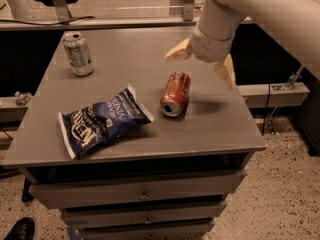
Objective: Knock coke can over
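The red coke can (175, 93) lies on its side near the middle right of the grey table (215, 129), its silver top facing the front. My gripper (202, 62) hangs above and behind the can, clear of it, with its two tan fingers (176, 52) spread wide apart and nothing between them.
A silver-grey can (78, 53) stands upright at the back left of the table. A blue chip bag (101, 121) lies at the front left, its corner close to the coke can. Drawers sit below the table top. A shoe (19, 229) shows at the bottom left.
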`<state>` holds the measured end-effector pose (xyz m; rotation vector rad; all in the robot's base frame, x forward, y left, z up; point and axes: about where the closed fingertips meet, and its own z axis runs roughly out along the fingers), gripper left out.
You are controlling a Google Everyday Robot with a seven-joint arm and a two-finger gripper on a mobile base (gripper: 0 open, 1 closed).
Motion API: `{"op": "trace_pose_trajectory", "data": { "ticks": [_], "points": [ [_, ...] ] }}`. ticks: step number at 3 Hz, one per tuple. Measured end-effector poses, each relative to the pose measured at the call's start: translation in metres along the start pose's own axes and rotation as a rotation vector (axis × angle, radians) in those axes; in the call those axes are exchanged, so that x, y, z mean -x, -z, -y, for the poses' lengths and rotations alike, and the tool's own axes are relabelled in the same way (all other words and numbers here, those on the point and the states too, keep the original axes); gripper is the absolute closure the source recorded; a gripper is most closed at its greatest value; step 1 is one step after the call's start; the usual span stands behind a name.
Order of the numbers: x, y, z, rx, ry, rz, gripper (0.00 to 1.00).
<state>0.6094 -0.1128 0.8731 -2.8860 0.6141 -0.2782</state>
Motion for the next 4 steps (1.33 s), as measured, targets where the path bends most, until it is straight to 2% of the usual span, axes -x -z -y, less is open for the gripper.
{"op": "trace_pose_trajectory", "data": {
  "ticks": [1, 2, 3, 4],
  "points": [
    [-0.026, 0.011, -0.016, -0.066, -0.184, 0.066, 0.0],
    [-0.052, 0.044, -0.026, -0.231, -0.445, 0.125, 0.0],
    [-0.064, 0.086, -0.038, -0.395, -0.689, 0.146, 0.0],
    [-0.055, 0.098, -0.056, -0.439, -0.918, 0.17, 0.0]
  ]
}}
